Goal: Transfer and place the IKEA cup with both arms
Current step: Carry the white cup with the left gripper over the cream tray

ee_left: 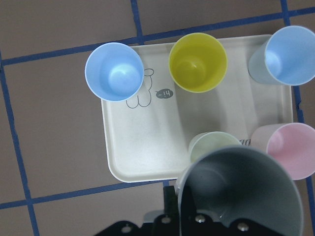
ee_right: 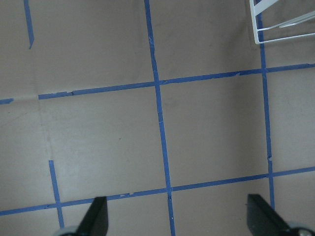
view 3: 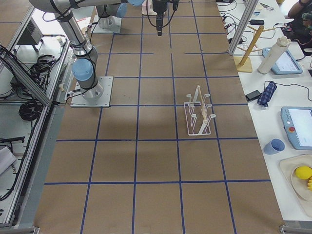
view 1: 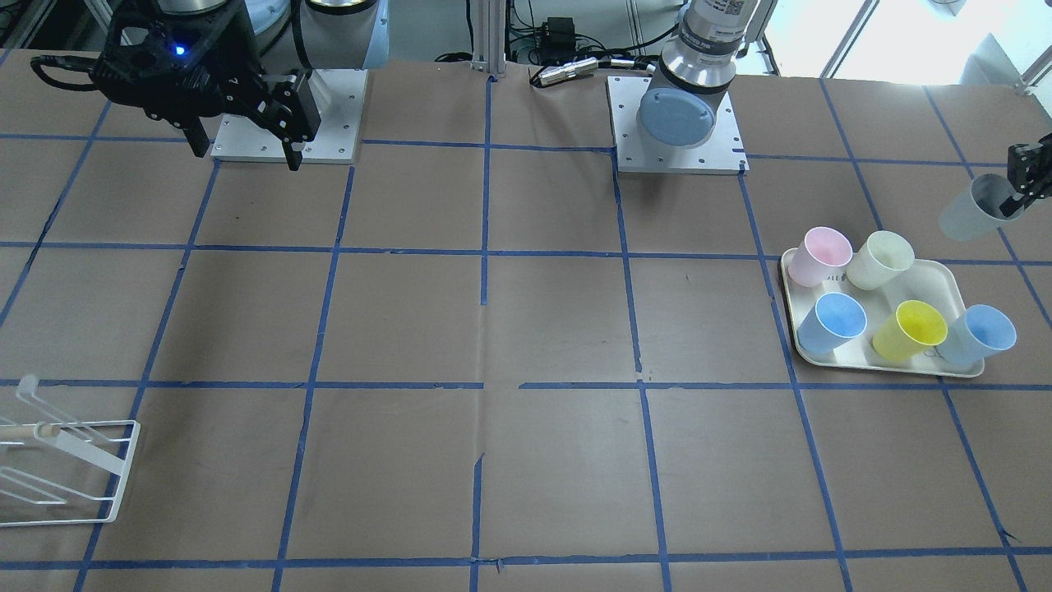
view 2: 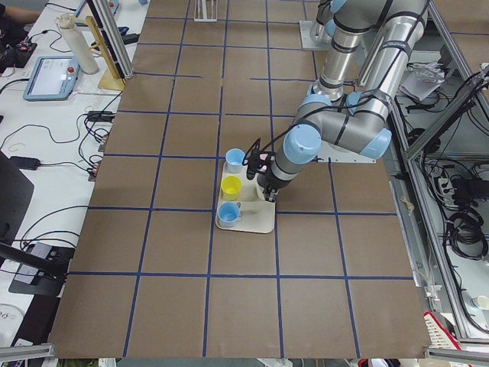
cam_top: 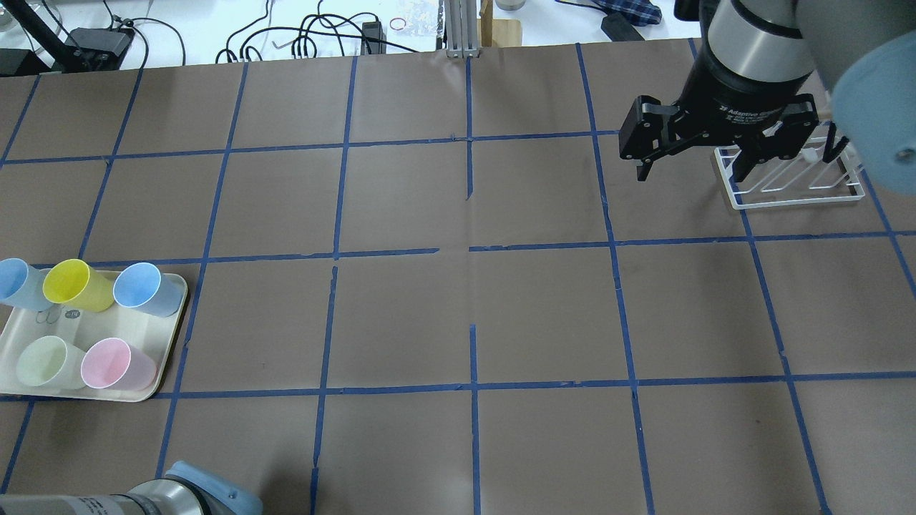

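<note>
Closest to the left wrist camera, the IKEA cup (ee_left: 241,191) hangs in the air above the tray (ee_left: 142,147), tilted, with its mouth open to the lens. The left gripper (view 1: 1019,193) has its fingers clamped on the cup's wall at the rim, one apparently inside and one outside. Below it, two blue cups, a yellow (ee_left: 198,62), a pink and a pale green-cream one stand upright on the tray. Far across the brown worktop (cam_top: 544,315), the right gripper (cam_top: 690,172) hovers near the white wire rack (view 3: 198,112), its fingers spread wide and empty. The tumbler looks light, thin-walled and smooth, likely to flex or slip under a hard pinch. For the hand-over, the free side of the rim or the tapered body looks the surest place to take hold.
</note>
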Controlling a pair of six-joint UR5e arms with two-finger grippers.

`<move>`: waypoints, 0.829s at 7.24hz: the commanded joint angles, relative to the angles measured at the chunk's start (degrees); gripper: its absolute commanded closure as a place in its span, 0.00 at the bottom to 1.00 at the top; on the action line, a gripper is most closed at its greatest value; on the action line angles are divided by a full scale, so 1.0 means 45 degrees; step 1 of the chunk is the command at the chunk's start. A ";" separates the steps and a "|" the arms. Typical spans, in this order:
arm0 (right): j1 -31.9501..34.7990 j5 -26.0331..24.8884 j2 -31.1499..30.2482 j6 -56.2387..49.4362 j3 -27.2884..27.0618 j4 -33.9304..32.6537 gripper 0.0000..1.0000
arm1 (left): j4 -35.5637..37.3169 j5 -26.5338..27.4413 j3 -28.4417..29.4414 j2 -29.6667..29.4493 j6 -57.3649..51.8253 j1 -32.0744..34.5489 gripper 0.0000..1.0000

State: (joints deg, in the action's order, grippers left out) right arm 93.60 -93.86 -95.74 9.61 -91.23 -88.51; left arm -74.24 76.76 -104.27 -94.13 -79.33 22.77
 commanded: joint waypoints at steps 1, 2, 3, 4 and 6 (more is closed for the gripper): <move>0.0000 -0.0001 -0.0014 -0.0007 0.0000 0.0001 0.00 | 0.0034 -0.1056 0.0181 -0.1069 -0.1213 -0.0703 1.00; 0.0000 -0.0001 -0.0014 -0.0007 0.0000 0.0001 0.00 | 0.0034 -0.1198 0.0220 -0.1538 -0.1451 -0.0860 1.00; 0.0000 -0.0001 -0.0014 -0.0007 0.0000 0.0001 0.00 | 0.0053 -0.1218 0.0201 -0.2026 -0.1627 -0.0861 1.00; 0.0000 -0.0001 -0.0014 -0.0007 0.0000 0.0001 0.00 | 0.0189 -0.1489 0.0240 -0.2514 -0.1706 -0.0861 1.00; 0.0000 -0.0001 -0.0014 -0.0007 0.0000 0.0001 0.00 | 0.0676 -0.1552 0.0279 -0.3083 -0.1805 -0.0861 1.00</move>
State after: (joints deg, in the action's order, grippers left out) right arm 93.60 -93.87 -95.80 9.58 -91.23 -88.50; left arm -72.47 69.85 -103.19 -106.30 -87.20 18.92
